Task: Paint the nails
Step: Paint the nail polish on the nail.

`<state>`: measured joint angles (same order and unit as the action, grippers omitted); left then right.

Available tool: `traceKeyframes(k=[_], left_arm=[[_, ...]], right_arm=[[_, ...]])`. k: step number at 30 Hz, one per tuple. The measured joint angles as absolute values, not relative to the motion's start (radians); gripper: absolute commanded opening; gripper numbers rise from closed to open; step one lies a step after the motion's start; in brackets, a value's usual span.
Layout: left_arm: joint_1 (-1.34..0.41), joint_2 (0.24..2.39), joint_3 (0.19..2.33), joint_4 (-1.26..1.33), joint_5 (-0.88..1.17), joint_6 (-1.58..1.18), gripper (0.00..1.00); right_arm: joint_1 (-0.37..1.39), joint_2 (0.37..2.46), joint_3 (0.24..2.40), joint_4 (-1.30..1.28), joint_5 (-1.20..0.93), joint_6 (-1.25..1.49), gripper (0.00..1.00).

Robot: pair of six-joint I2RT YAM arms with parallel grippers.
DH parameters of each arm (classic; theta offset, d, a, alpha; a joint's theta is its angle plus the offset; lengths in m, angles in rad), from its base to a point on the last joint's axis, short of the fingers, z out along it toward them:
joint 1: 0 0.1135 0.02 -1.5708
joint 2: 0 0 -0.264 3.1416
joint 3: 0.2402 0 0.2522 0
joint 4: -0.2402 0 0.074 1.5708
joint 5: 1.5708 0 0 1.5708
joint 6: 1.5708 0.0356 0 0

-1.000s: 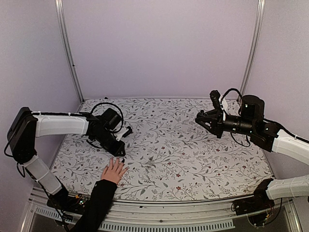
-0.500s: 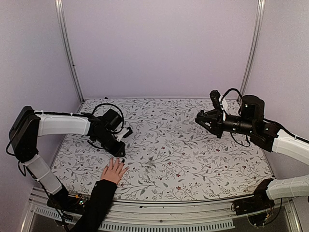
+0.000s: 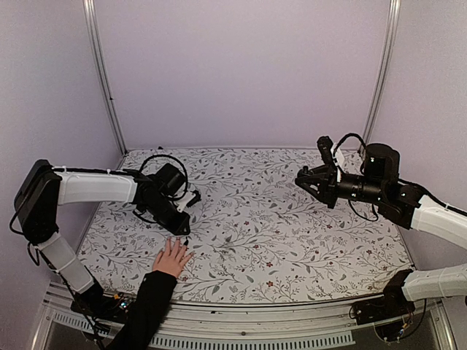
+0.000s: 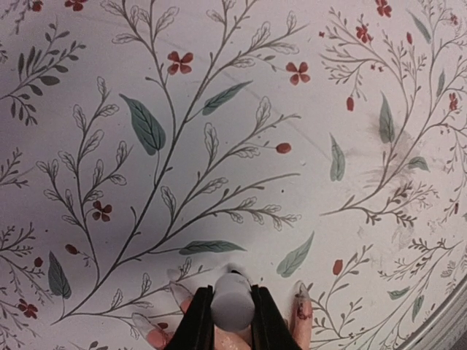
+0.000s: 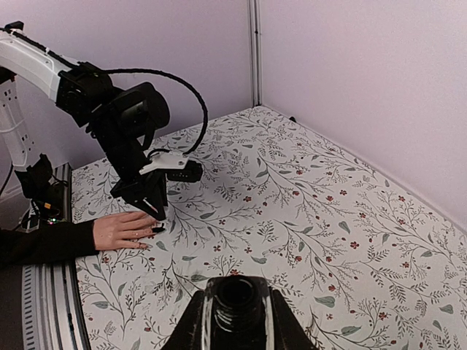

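The left gripper (image 4: 232, 324) is narrowed on a pale round cap (image 4: 232, 305), with its two dark fingers pressed against either side. The left wrist view looks straight down on the cap's top, so whatever hangs under it is hidden. Just past the fingers in that view lie the fingertips of a hand (image 3: 172, 258). The nails (image 4: 301, 297) show there as pale, glassy tips, and one finger is flecked with red below its nail; whether any carry polish cannot be told.

The top view gives what the wrist view lacks. The hand lies flat with fingers spread near the front left edge of the floral tablecloth (image 3: 292, 240), and a black sleeve (image 3: 142, 306) runs off the near edge. The left gripper is angled down right over the fingertips, but the nails are too small to see from there.

The right gripper (image 5: 235, 310) is closed round a small dark bottle (image 5: 235, 292), whose open mouth faces the wrist camera. From above, this gripper hangs in the air over the right side of the table, well apart from the hand, and the bottle cannot be made out
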<state>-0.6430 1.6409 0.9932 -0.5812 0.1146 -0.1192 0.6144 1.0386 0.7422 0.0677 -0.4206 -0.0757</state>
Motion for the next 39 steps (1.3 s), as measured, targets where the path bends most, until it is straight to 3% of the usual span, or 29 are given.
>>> traceKeyframes(k=[39], left_arm=[[-0.682,1.598,1.028,-0.627,0.106,-0.112,0.00]], right_arm=[[0.614,1.014,0.739,0.068,-0.422,-0.075,0.00]])
